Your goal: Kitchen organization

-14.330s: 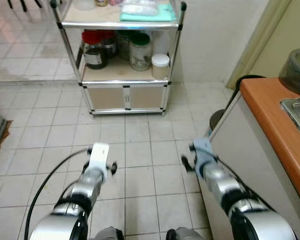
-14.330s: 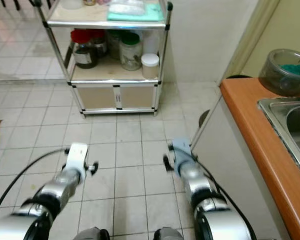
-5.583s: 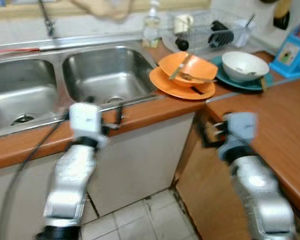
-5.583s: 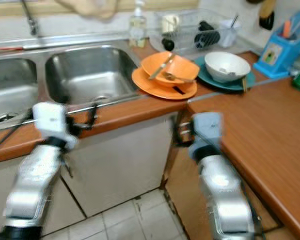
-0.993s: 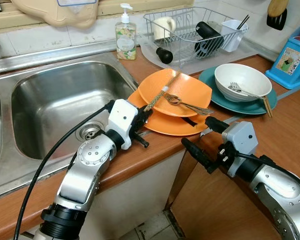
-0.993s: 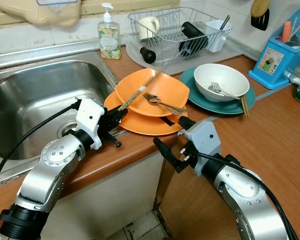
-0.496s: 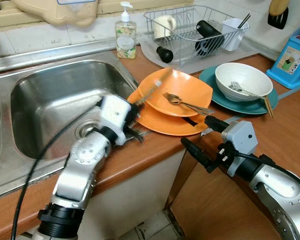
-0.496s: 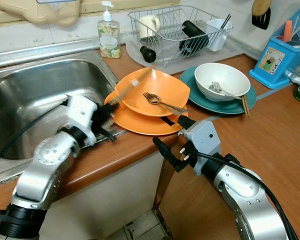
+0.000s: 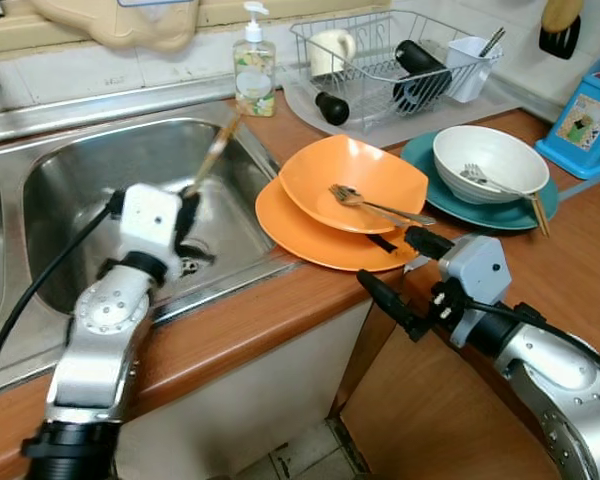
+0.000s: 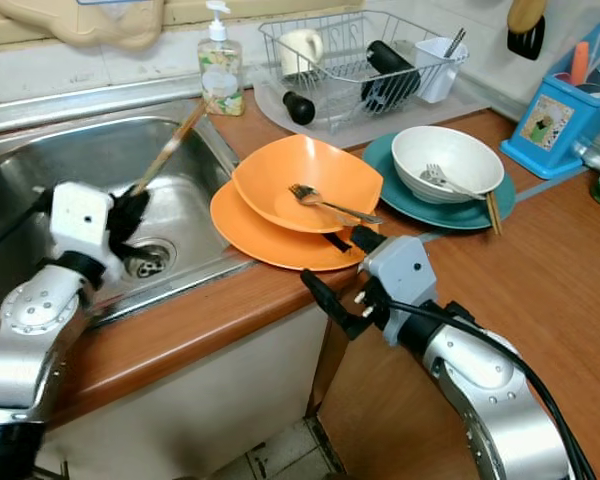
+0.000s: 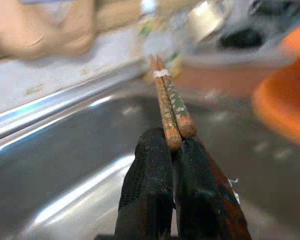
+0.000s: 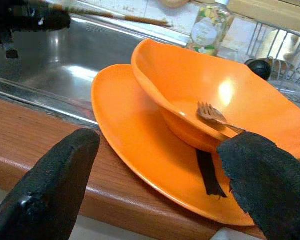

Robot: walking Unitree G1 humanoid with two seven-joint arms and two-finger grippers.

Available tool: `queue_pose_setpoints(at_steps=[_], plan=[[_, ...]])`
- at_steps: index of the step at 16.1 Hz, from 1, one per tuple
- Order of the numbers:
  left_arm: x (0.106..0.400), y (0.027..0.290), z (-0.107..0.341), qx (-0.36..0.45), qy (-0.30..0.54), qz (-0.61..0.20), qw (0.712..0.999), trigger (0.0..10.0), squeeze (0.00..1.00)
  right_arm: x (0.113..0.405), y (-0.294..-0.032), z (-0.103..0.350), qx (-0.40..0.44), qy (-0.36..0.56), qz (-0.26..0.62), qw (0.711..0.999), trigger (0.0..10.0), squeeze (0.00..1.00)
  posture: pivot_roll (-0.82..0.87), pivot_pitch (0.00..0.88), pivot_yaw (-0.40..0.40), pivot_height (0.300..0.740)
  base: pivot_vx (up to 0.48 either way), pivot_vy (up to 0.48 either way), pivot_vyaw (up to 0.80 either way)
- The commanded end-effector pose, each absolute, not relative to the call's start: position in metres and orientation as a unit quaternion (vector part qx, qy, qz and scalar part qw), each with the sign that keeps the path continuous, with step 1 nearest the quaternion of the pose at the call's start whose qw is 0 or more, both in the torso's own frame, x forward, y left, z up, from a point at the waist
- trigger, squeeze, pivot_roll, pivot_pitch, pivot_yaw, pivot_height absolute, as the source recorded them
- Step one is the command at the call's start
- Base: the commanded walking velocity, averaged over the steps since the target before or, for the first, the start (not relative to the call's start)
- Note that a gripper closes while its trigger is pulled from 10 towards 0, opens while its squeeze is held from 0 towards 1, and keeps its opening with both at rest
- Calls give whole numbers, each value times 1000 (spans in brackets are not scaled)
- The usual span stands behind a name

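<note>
I can read no text, brand or number anywhere. The soap bottle (image 9: 253, 62) at my 12 o'clock carries a patterned label, but it is too small and blurred to make out any letters. The blue holder (image 10: 548, 112) at my 2 o'clock on the counter (image 10: 540, 270) has a picture panel on its front, and no words on it can be read either.

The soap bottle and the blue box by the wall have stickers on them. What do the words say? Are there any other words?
Soap bottle: a flowery label, print too small to read.
Blue box: a picture label, words too small and blurred to read.
Chopsticks held in the left gripper fingers: a speckled pattern, no letters.
No other words or numbers can be read.
</note>
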State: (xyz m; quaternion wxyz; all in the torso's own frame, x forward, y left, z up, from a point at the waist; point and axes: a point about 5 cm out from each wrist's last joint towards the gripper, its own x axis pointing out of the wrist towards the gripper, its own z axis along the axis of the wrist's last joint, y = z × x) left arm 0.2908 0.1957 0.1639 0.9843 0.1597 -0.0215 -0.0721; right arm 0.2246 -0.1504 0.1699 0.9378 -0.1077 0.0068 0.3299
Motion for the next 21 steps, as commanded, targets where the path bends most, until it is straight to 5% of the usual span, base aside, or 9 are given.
queue_pose_setpoints(at_steps=[1,2,3,4,9,10,11,12,21], plan=[[296,207,155,185,21,-42,982,10000,0,226,-151,172,-117,5,328,937,10000,0,-147,0,-18,740,0,0,0],[297,209,152,189,34,-38,981,10000,0,226,-151,172,-116,5,328,937,10000,0,-147,0,-18,740,0,0,0],[300,214,147,205,55,-38,977,10000,145,226,-150,172,-115,3,329,937,10000,0,-151,0,-15,740,0,0,0],[303,219,141,214,80,-29,973,10000,1000,226,-150,173,-111,-1,328,938,10000,0,-152,0,-13,740,0,0,0],[310,221,144,222,63,-29,973,10000,1000,228,-154,187,-70,-29,321,944,10000,0,-153,0,-12,740,0,0,0],[309,215,155,156,22,-43,987,10000,220,230,-155,200,-42,-51,316,946,10000,0,-153,0,-12,740,0,0,0],[306,210,161,131,-1,-59,990,10000,86,231,-156,207,-26,-62,309,949,10000,12,-160,0,-8,740,0,0,0],[303,204,164,120,-15,-78,990,10000,43,234,-161,212,-14,-73,292,954,10000,1000,-159,0,-9,740,0,0,0],[264,160,175,46,-41,-302,951,10000,0,249,-214,208,4,-38,191,981,10000,973,-153,0,-26,740,0,0,0]])
